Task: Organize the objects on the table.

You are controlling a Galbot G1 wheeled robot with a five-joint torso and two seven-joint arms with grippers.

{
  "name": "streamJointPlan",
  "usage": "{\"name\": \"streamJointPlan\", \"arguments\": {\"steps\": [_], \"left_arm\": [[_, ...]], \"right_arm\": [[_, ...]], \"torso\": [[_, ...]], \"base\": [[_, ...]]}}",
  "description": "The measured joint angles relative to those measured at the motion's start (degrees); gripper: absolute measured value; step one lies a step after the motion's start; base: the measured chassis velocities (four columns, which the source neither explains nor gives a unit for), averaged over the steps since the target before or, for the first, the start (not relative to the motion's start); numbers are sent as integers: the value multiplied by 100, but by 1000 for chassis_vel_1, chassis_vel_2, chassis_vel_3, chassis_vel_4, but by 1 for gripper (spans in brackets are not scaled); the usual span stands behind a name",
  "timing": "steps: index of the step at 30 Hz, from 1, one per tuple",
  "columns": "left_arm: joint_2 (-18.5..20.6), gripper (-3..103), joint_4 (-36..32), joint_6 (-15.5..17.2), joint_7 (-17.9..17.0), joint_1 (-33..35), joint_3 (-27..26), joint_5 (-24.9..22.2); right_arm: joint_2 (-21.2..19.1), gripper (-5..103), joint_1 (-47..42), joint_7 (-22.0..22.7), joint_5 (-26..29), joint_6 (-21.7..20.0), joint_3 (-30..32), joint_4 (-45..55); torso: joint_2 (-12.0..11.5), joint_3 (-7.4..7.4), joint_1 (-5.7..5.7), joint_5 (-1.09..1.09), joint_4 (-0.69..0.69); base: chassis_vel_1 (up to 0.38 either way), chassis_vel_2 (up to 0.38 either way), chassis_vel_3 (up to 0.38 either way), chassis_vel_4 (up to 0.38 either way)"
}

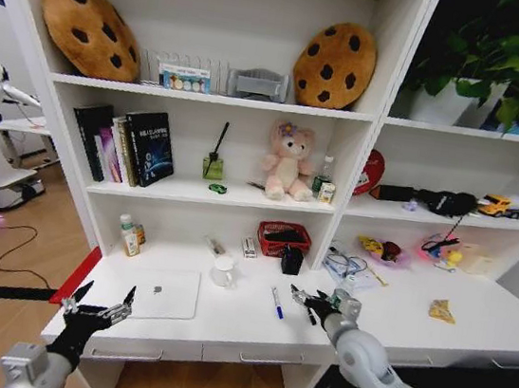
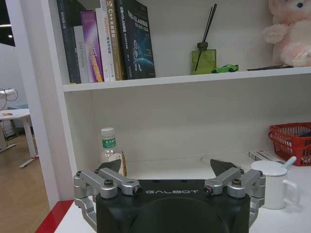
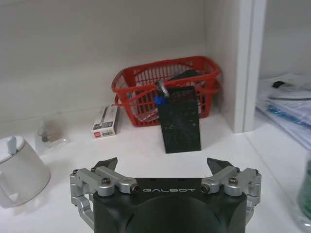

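On table (image 1: 251, 332), front centre: blue pen (image 1: 277, 303) lies loose, well apart from black pen holder (image 1: 292, 260) at its 12 o'clock. Laptop (image 1: 162, 293) flat at pen's 9 o'clock; bottle (image 1: 127, 235) near the back wall at 10; yellow packet (image 1: 442, 311) far out at 3.

Right gripper (image 1: 308, 301) hovers just beside pen at 3 o'clock, fingers spread, holding nothing. Left gripper (image 1: 97, 305) off the front-left corner, also spread and empty.

Risks, as I judge them: pen is thin and could roll or skid off the front edge if nudged. Mug (image 1: 223, 271) stands near the laptop; a sweep could tip it.

Containers: holder (image 3: 179, 125) has a blue-capped pen inside. Red basket (image 3: 167, 87) behind holds a dark item, unclear what. Mug (image 3: 17, 170) holds a spoon.
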Motion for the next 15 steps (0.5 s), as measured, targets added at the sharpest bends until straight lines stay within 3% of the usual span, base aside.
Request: {"name": "streamJointPlan", "arguments": {"steps": [5, 15], "left_arm": [[0, 100, 0, 0, 0, 0, 0, 0], [0, 100, 0, 0, -1, -1, 0, 0]], "right_arm": [[179, 100, 728, -31, 74, -15, -792, -628], [466, 100, 1184, -7, 57, 18, -1277, -1269]], "torso": [[0, 0, 0, 0, -1], [0, 0, 0, 0, -1]], "base": [[0, 0, 0, 0], [0, 0, 0, 0]]}}
